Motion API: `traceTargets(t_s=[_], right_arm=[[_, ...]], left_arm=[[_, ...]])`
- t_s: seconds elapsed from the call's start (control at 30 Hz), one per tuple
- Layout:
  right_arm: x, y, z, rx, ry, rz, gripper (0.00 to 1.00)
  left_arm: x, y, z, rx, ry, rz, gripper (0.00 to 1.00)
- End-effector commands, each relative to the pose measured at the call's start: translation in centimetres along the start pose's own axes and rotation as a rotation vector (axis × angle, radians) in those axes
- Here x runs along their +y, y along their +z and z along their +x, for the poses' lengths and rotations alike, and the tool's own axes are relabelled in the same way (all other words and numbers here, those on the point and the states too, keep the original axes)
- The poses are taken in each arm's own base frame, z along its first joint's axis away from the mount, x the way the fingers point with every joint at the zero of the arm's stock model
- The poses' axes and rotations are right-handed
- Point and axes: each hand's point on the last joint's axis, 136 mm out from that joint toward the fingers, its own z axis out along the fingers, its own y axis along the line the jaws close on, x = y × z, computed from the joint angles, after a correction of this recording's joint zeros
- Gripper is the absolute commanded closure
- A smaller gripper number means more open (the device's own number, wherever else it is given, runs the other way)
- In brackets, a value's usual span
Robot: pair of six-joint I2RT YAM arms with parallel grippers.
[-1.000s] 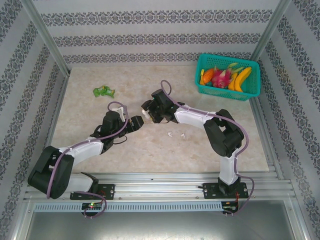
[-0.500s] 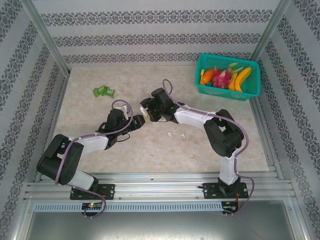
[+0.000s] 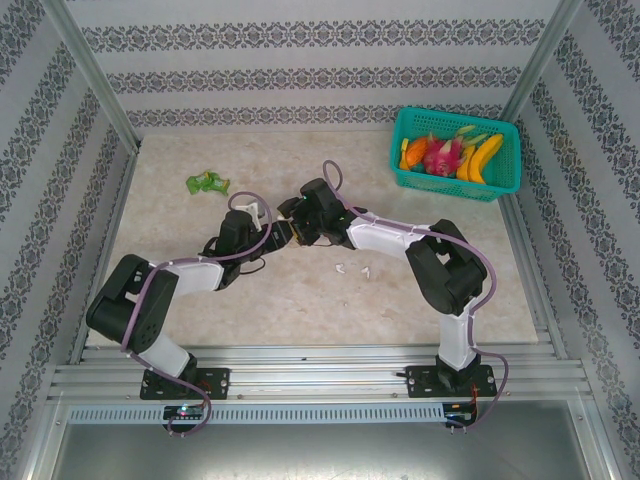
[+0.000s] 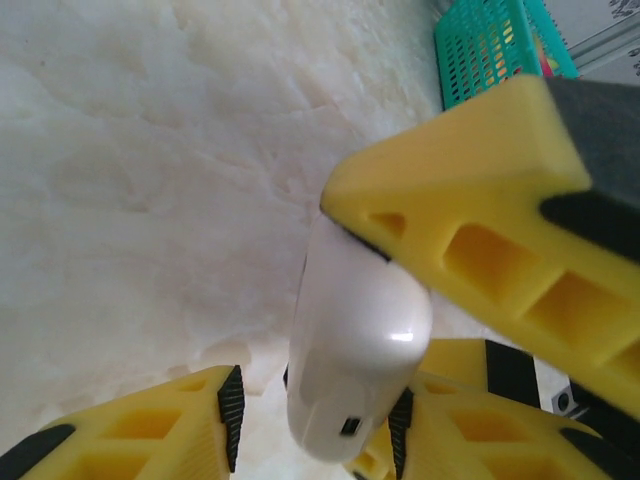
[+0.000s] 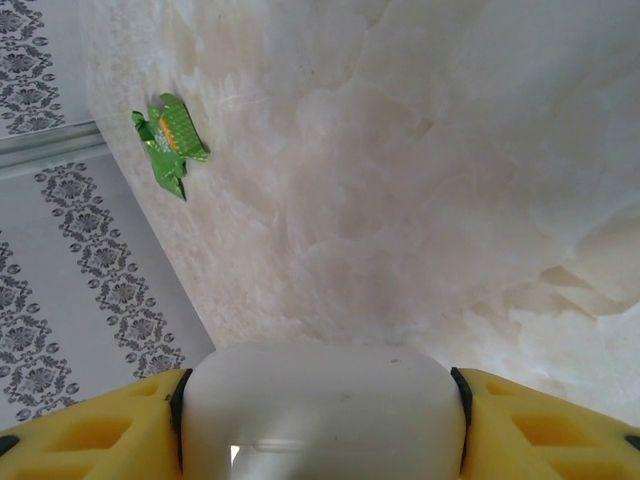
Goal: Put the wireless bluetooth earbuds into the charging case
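Your right claw (image 5: 318, 395) clamps the white charging case (image 5: 320, 440); your left claw (image 4: 316, 422) straddles its end, slack (daylight on one side). From above, two white earbuds (image 3: 341, 268) lie on the table (image 3: 200, 300) beside your right arm (image 3: 390, 238).

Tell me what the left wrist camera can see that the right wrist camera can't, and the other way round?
Left wrist view's extras: a corner of the teal basket, and a small dark port on the end of the white charging case.

Right wrist view's extra: a green crinkly item lying on the table.

Shared: the white charging case, yellow jaws on either side of it, and the marble table underneath.
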Motion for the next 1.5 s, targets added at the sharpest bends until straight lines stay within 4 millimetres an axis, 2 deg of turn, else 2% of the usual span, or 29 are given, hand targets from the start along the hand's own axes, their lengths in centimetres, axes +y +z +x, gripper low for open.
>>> traceTargets(t_s=[0.0,0.3,0.47,0.57,0.73,0.8,0.87,0.93,1.03,1.17,1.33,1.47], right_arm=[[0.3,-0.3,0.9,0.019,0.010,-0.018,0.48],[0.2,-0.4,0.8,0.017,0.017,-0.024,0.49],[0.1,-0.3,0.9,0.017,0.019,-0.025,0.49],[0.1,-0.3,0.9,0.019,0.020,-0.026,0.49],[0.7,-0.5,1.3,0.029,0.011,-0.045,0.48],[1.0,-0.7,1.2,0.027,0.009,-0.060,0.44],[1.6,-1.2,0.4,0.016,0.014,-0.078,0.34],[2.2,-2.3,-0.9,-0.007,0.010,-0.104,0.28],[2.8,-4.6,-2.6,-0.043,-0.041,-0.128,0.26],[1.4,-7.7,-4.3,-0.092,-0.209,-0.122,0.24],[0.6,-11.4,-3.1,-0.121,-0.597,-0.156,0.19],[-1.4,-14.4,-2.9,-0.164,-0.748,-0.187,0.19]], left_arm=[[-0.8,0.3,-2.1,-0.068,-0.001,0.029,0.59],[-0.5,0.3,-2.1,-0.072,0.001,0.012,0.69],[-0.4,0.4,-2.2,-0.071,0.002,0.006,0.81],[-0.4,0.4,-2.3,-0.074,0.001,0.002,0.83],[-0.3,0.5,-2.3,-0.069,0.007,-0.004,0.91],[-0.3,0.5,-2.2,-0.065,0.007,-0.006,0.96],[-0.3,0.5,-2.1,-0.056,0.008,-0.008,0.98],[-0.6,0.2,-2.0,-0.039,0.014,-0.005,1.00],[-1.5,-0.2,-1.9,0.007,0.039,0.004,1.00],[-3.8,-0.9,-1.8,0.094,0.096,0.060,1.00],[-6.9,-1.8,-1.2,0.214,0.150,0.173,1.00],[-8.4,-2.4,-0.8,0.271,0.170,0.236,1.00]])
